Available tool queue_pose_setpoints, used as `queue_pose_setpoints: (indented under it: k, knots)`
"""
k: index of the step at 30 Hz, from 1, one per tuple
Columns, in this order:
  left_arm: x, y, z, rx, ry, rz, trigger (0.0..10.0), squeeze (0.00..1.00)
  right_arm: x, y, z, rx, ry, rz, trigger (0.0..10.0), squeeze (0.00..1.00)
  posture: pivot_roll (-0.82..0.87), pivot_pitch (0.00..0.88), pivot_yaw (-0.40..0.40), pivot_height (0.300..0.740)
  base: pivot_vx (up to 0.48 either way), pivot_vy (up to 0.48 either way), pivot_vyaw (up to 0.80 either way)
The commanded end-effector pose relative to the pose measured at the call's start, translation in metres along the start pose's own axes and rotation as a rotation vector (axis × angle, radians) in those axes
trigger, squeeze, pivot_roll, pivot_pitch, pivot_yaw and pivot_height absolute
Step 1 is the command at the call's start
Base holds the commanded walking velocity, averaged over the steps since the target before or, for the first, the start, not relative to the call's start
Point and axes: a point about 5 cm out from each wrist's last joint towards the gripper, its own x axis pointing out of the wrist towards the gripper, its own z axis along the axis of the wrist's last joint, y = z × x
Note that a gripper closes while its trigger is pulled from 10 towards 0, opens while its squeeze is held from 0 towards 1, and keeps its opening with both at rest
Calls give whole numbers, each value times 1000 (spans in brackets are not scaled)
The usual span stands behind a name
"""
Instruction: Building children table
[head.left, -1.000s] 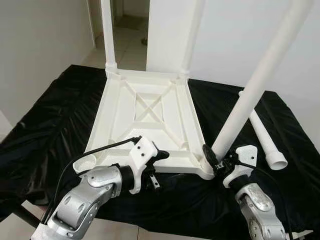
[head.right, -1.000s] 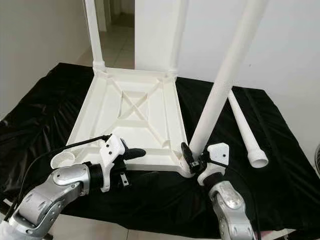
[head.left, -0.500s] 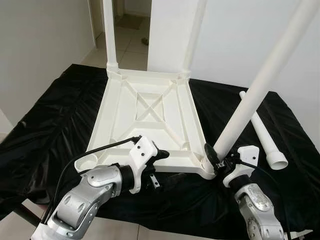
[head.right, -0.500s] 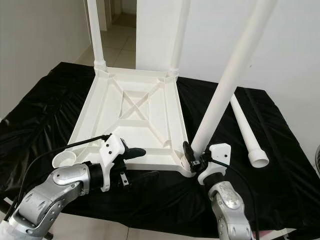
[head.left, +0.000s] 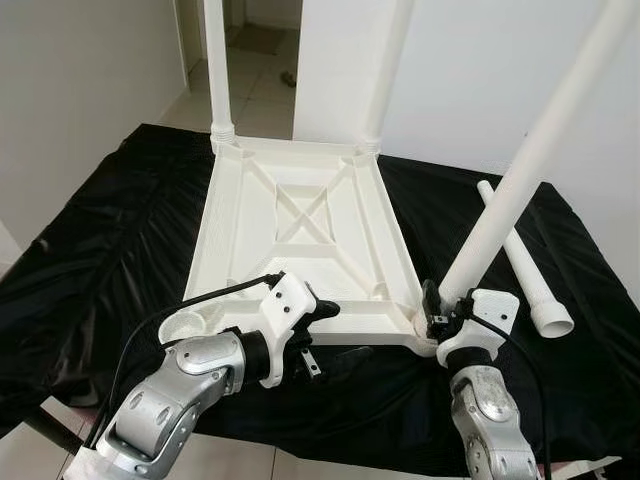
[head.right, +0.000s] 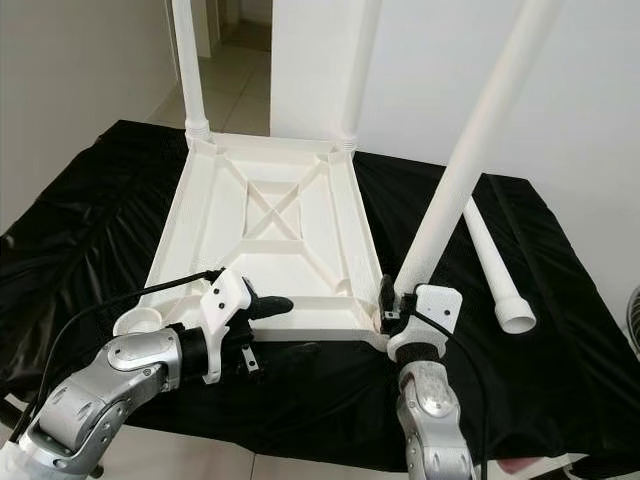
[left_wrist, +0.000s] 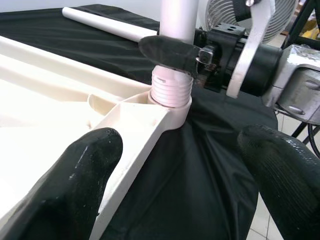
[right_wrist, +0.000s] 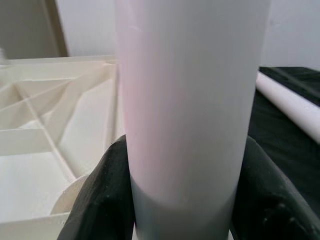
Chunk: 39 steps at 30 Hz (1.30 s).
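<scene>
Tabletop (head.left: 300, 240), white plastic, lies upside down on a surface draped in black cloth (head.left: 90, 250), its ribbed underside facing up and its long axis running away from the robot. Two white legs (head.left: 218, 65) stand upright in the two far corner sockets. A third leg (head.left: 520, 180) stands in the near right corner socket, its long axis rising and leaning to the right. The right hand (head.left: 437, 308) is clenched around this leg just above its threaded base; in the right wrist view black fingers (right_wrist: 105, 195) press against both sides of the tube. The left hand (left_wrist: 180, 165) hovers released at the tabletop's near edge, one finger over the rim, the other over the cloth, with the socket just beyond it. A loose leg (head.left: 525, 265) lies flat on the cloth beyond the right hand, its wide end pointing toward the robot. The near left corner socket (head.left: 185, 325), just beside the left arm, is unfilled.
</scene>
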Motion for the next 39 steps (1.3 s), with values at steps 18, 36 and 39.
queue_pose_setpoints:
  k: [18,36,39]
  knots:
    - [2,-2,2,6,-9,2,10000,0,-23,-12,-32,-127,49,59,10000,0,8,64,-38,740,0,0,0]
    - [1,1,3,14,-5,-1,10000,0,-28,-30,-52,-32,107,23,10000,0,6,72,-15,740,0,0,0]
    - [1,2,4,16,-5,-1,10000,0,-28,-32,-55,-21,129,46,10000,0,5,74,-13,740,0,0,0]
